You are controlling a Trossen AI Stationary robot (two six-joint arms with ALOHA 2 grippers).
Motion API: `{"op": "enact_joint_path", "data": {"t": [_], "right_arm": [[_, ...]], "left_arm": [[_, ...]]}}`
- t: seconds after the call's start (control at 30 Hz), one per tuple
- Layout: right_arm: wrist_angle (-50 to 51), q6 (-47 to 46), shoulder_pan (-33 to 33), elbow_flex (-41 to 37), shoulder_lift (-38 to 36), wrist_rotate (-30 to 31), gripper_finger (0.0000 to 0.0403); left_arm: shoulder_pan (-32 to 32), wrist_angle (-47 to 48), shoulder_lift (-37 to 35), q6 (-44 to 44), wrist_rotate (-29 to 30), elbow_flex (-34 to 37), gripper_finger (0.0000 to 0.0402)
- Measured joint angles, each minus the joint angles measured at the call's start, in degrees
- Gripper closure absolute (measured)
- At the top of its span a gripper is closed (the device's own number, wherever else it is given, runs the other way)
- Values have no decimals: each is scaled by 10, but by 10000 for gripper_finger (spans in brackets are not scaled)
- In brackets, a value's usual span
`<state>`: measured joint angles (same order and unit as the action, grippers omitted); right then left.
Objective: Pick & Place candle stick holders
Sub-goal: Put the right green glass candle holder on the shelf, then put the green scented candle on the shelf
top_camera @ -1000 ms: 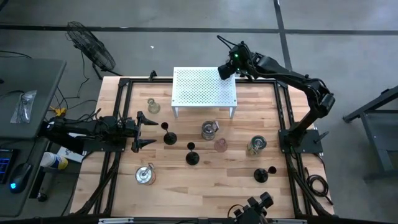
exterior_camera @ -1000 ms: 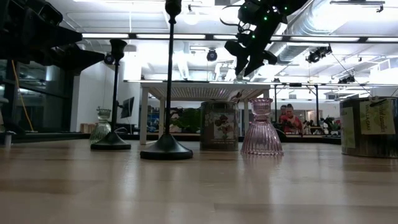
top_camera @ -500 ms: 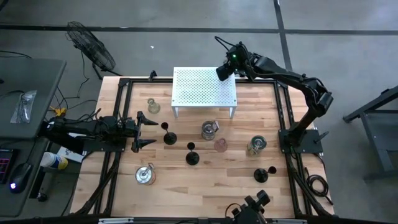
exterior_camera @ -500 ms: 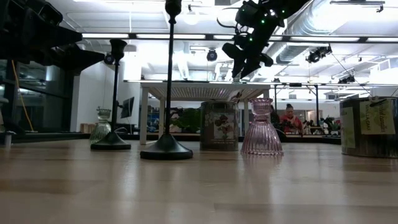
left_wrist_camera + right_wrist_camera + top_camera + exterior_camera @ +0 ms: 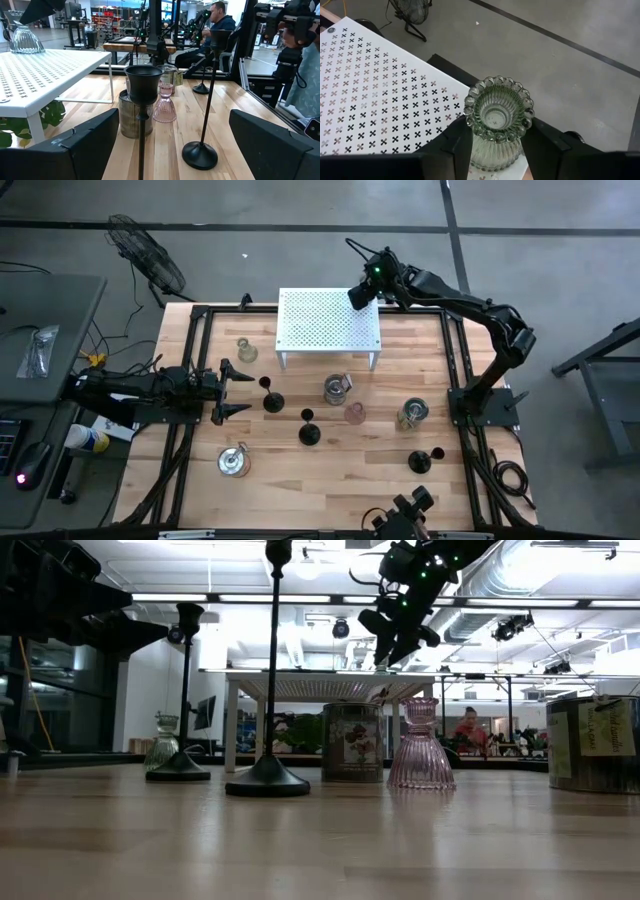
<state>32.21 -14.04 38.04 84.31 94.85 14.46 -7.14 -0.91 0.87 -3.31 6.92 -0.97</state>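
Observation:
A ribbed clear-glass holder [image 5: 499,107] stands on the far right corner of the white rack [image 5: 325,320]; it also shows in the left wrist view [image 5: 22,40]. My right gripper [image 5: 362,293] hovers over it, open, with a finger on each side of it [image 5: 496,130]. I cannot tell whether the fingers touch it. My left gripper [image 5: 232,390] is wide open at the table's left, level, facing a black stemmed holder [image 5: 144,100] just in front of it. A pinkish holder [image 5: 354,413] and a silvery one [image 5: 337,388] stand mid-table.
Two more black holders [image 5: 308,430] [image 5: 420,460] stand toward the near side. Clear-glass holders sit at the right [image 5: 412,414] and far left [image 5: 246,350], a silvery one at the near left. A person [image 5: 220,20] is in the room beyond the table.
My right gripper has shifted slightly toward the table's left over the rack's far right corner, then held still.

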Motion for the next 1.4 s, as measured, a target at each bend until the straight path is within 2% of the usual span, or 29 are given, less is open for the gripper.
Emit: {"op": "enact_joint_path", "data": {"t": [0.33,0.87,0.97,1.23,1.4], "right_arm": [[-6,-3,-1,0,0,-18,248],[-8,-7,0,-1,0,-10,245],[-8,-7,0,-1,0,-11,225],[-7,-7,0,-1,0,-8,135],[0,-7,0,-1,-3,-11,107]], "left_arm": [[0,0,0,0,0,0,29],[0,0,0,0,0,0,29],[0,0,0,0,0,0,29],[0,0,0,0,0,0,29],[0,0,0,0,0,0,29]]}}
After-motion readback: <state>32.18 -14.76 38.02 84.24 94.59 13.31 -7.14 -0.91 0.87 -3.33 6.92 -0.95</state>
